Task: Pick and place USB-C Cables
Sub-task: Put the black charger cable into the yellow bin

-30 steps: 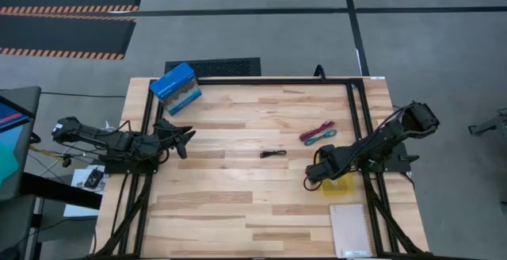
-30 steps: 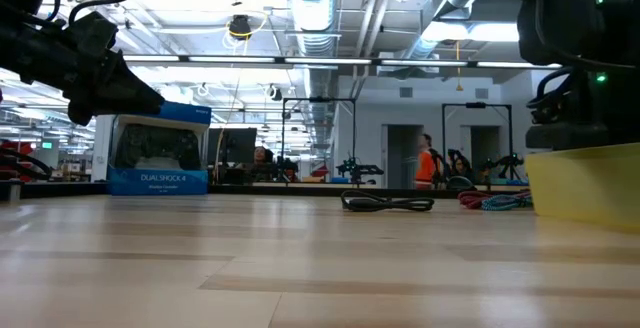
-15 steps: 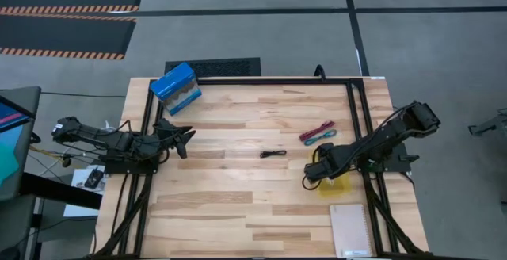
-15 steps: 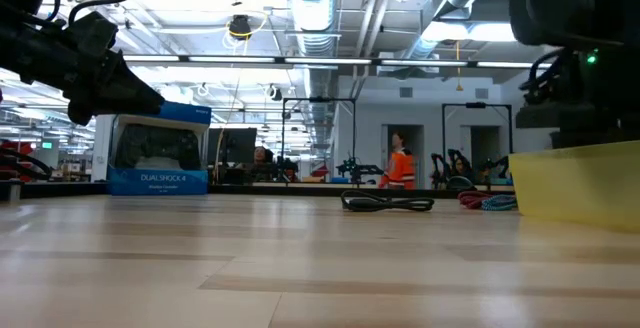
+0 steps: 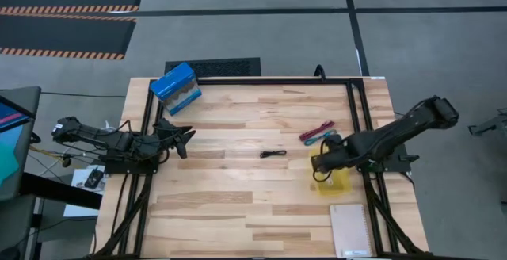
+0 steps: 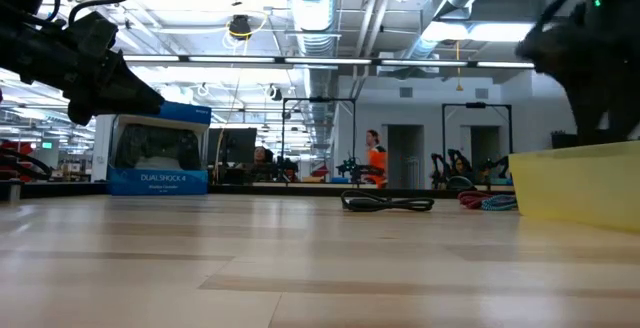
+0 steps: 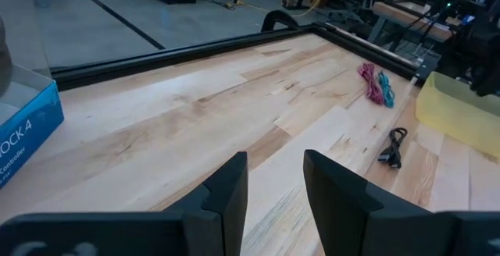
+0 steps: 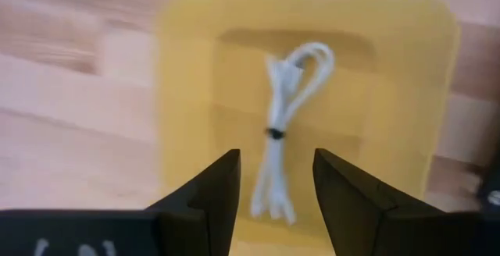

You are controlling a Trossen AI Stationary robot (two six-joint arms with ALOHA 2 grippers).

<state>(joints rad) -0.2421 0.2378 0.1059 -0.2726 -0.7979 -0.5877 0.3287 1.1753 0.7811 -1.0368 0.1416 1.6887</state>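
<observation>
The white cable (image 8: 285, 123) lies looped on the floor of a yellow bin (image 8: 180, 92), which stands near the table's right side (image 5: 339, 182). My right gripper (image 8: 275, 158) hangs open above that bin (image 5: 319, 165), touching nothing. The dark red cable (image 5: 317, 129) and the teal cable (image 5: 321, 139) lie side by side on the wood beyond the bin. The black cable (image 5: 273, 154) lies flat near the table's middle. My left gripper (image 5: 184, 139) waits open above the table's left side (image 7: 273, 162).
A big blue box (image 5: 175, 84) stands at the far left corner. A white notebook (image 5: 350, 230) lies at the near right corner. Black frame rails (image 5: 355, 117) run along the table's left, far and right sides. Bare wood spans the middle and near part.
My right gripper has stayed in the low view above the yellow bin and shifted a little toward the far edge, as the arm stretched out. The yellow bin has slid slightly toward the table's left. The left arm has kept still.
</observation>
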